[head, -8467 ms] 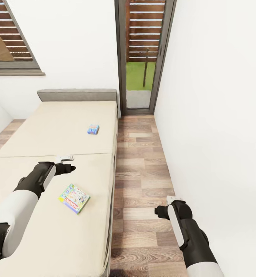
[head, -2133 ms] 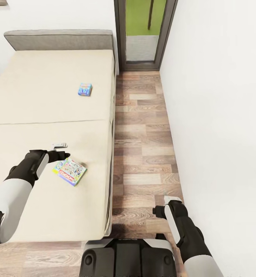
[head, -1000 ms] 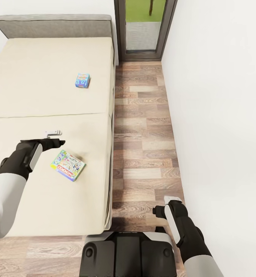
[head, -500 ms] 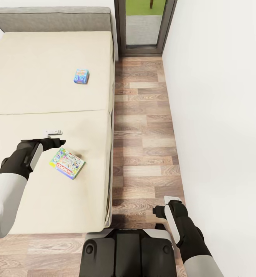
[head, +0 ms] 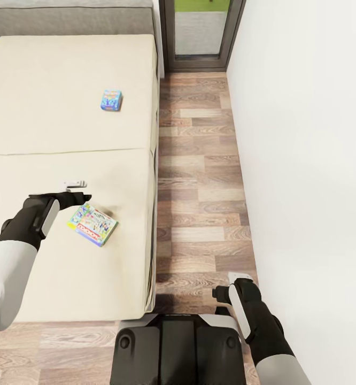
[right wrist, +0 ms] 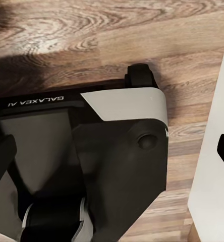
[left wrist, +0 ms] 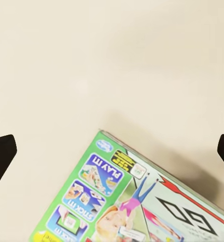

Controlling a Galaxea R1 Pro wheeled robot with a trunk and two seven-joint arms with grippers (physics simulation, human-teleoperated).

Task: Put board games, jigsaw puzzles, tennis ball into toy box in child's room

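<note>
Closest in the head view is the robot's dark base (head: 179, 350), standing on the wood floor (head: 199, 176) at the foot of the bed (head: 66, 139). The right gripper (head: 221, 292) hangs low over the floor beside the white wall (head: 306, 160). Its wrist view looks down on the base, with one dark fingertip at each far edge, so its jaws are spread wide and hold nothing.

A bit farther, the left gripper (head: 76, 191) hovers over the beige mattress. Its jaws are spread wide too and hold nothing. A green, yellow and red game box (head: 92, 224) lies flat on the bed just beside that gripper, close to the bed's floor-side edge. The left wrist view looks down on a corner of this box (left wrist: 137, 201).

Farther up the bed lies a small blue game box (head: 111, 100), well apart from the first one. Past it are the grey headboard (head: 71, 20) and a glass door (head: 199, 32).
</note>
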